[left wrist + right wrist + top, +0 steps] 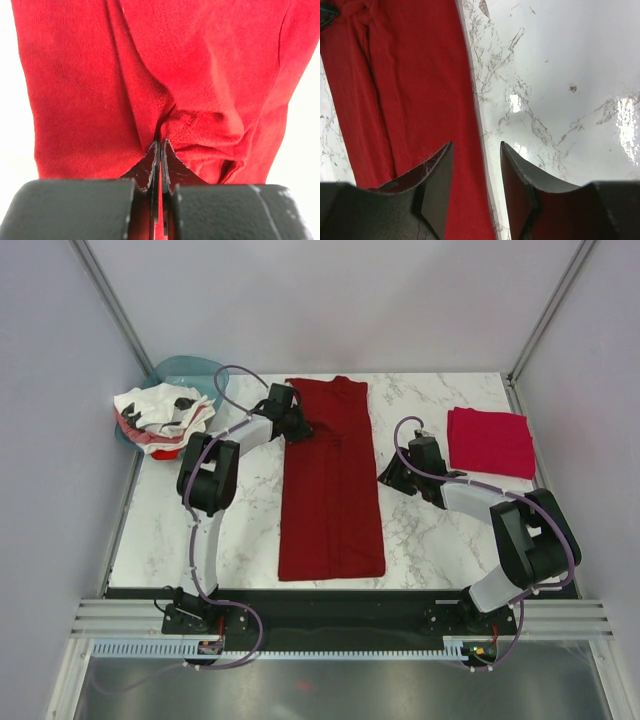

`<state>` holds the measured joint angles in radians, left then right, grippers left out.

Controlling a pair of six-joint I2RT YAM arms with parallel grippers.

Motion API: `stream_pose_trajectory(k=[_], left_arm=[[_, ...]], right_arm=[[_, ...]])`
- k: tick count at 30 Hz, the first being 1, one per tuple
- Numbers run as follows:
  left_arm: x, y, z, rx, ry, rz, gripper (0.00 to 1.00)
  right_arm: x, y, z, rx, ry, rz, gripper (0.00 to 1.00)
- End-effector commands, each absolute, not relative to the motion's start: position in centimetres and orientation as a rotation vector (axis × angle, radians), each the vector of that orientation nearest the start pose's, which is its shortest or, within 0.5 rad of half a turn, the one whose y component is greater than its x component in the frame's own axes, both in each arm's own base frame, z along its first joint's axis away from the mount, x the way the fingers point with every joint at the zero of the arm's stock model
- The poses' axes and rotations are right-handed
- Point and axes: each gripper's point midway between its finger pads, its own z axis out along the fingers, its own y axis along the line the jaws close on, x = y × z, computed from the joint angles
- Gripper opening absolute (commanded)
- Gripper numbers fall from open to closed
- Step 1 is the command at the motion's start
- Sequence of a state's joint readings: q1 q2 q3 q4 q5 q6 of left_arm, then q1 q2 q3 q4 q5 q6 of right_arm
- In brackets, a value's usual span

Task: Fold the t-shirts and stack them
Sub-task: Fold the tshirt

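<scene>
Nearest the overhead camera, the maroon t-shirt [335,480] is lying on the marble table [250,530] as a long strip between both claws, its long axis running away from the arm bases. The left claw [300,428] is gripping its far left part, while the right claw [392,478] is hovering just beside its right edge at mid-length. From the left wrist, the jaws are pinching a puckered fold of that cloth. From the right wrist, the jaws are standing half-open and holding nothing, with the shirt's edge running between them, so this claw looks placed to pinch next.
</scene>
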<state>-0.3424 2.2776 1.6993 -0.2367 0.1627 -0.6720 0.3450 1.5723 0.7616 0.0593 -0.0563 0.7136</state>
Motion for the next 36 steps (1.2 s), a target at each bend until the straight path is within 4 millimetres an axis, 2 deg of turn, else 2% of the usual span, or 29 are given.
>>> stream_pose_trajectory(k=[1,7,10,11,13,15,16,18,27,28,30,31,33,36], left_arm=[[51.9,-24.0,6.5,-0.308,2.376,-0.684,0.03],[50.6,-23.7,6.9,-0.298,2.360,-0.703,0.09],[50.3,-23.7,7.2,-0.281,2.332,-0.721,0.22],[50.6,-23.9,7.9,-0.268,2.302,-0.739,0.32],[50.8,-24.1,8.1,-0.242,2.291,-0.745,0.39],[51.1,-24.4,7.7,-0.219,2.299,-0.758,0.41],[51.5,-24.7,8.1,-0.201,2.288,-0.766,0.42],[51.8,-24.8,7.4,-0.198,2.301,-0.773,0.42],[53.6,-25.2,8.3,-0.141,2.270,-0.794,0.43],[53.4,-25.1,7.4,-0.154,2.304,-0.785,0.43],[53.6,-25.3,7.4,-0.158,2.312,-0.797,0.43],[53.3,-25.3,6.5,-0.170,2.346,-0.788,0.43],[53.4,-25.3,6.5,-0.173,2.353,-0.787,0.43],[53.2,-24.3,5.7,-0.228,2.387,-0.717,0.43]], right_arm=[[36.5,17.4,5.9,0.402,2.332,0.620,0.50],[36.4,17.4,5.6,0.402,2.339,0.616,0.50],[36.2,17.4,5.4,0.402,2.345,0.615,0.50],[36.2,17.4,5.4,0.403,2.346,0.617,0.50],[36.2,17.4,5.3,0.403,2.349,0.617,0.50],[36.2,17.5,5.4,0.401,2.349,0.621,0.50],[36.2,17.5,5.3,0.403,2.350,0.621,0.50],[36.2,17.6,5.3,0.401,2.352,0.626,0.50],[36.2,17.8,5.1,0.397,2.363,0.636,0.50],[36.2,17.8,5.0,0.395,2.365,0.636,0.50],[36.2,17.9,5.0,0.396,2.367,0.638,0.49],[36.2,17.8,5.0,0.397,2.367,0.639,0.49],[36.2,17.9,5.0,0.395,2.366,0.640,0.49],[36.2,17.9,5.0,0.394,2.368,0.642,0.49]])
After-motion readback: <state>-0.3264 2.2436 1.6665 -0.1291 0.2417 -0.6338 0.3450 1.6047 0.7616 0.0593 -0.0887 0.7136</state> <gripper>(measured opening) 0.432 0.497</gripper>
